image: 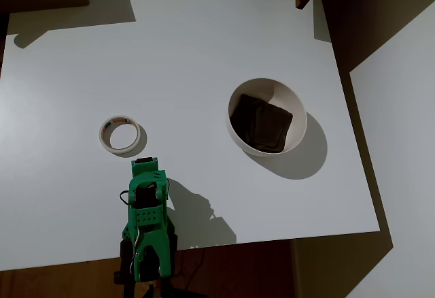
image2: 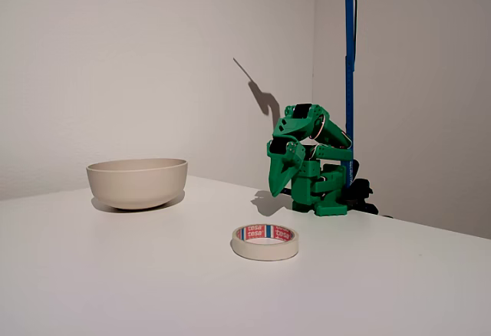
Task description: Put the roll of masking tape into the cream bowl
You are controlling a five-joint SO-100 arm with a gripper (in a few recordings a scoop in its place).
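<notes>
The gripper point(image2: 281, 186) hangs folded at the green arm point(image: 148, 223), jaws apparently closed, clasping nothing. On the white table point(image: 204, 53), the cream bowl point(image: 266, 116) sits well apart from the roll of masking tape point(image: 120, 135), which lies flat near the gripper.

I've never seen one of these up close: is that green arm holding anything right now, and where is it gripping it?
Nothing is held. The end effector hangs folded near the arm's base, apart from the tape lying flat on the table.

1 tape roll point(image: 121, 135), 1 bowl point(image: 266, 116), 1 arm point(image: 147, 220).
</notes>
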